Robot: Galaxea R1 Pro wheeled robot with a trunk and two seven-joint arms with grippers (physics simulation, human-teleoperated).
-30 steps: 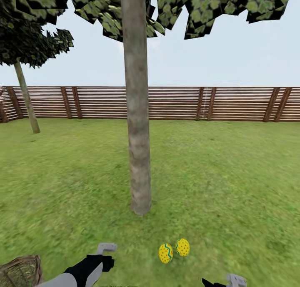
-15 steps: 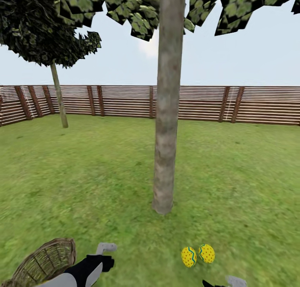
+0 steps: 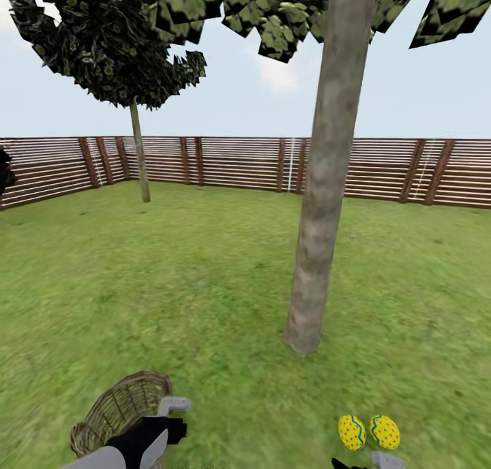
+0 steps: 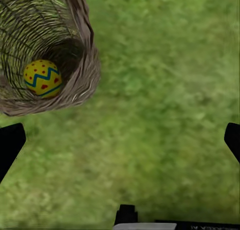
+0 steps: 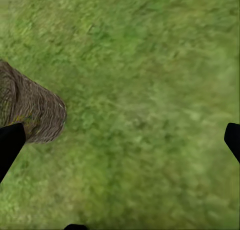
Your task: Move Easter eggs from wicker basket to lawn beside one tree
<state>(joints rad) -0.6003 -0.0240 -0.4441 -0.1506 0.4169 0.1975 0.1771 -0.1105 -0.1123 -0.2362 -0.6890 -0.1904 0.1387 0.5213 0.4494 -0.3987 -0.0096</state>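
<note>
A wide lawn (image 3: 170, 278) spreads to a brown slatted fence (image 3: 239, 162) around the garden. The thick-trunked tree (image 3: 320, 203) stands ahead of the right hand (image 3: 372, 462), with a thin-trunked tree (image 3: 140, 152) far off near the fence. The basket (image 3: 119, 411) lies tipped on the grass just in front of the left hand (image 3: 170, 414), partly hidden by that arm. In the left wrist view the left hand's (image 4: 120, 140) fingers (image 4: 10, 145) are spread wide with nothing between them, the basket (image 4: 75, 54) just beyond one fingertip. One egg (image 4: 43, 78) sits inside it. Two eggs (image 3: 368, 432) lie side by side on the grass just ahead of the right hand, near the tree's foot. The right hand (image 5: 120, 140) is also spread wide and empty over grass.
</note>
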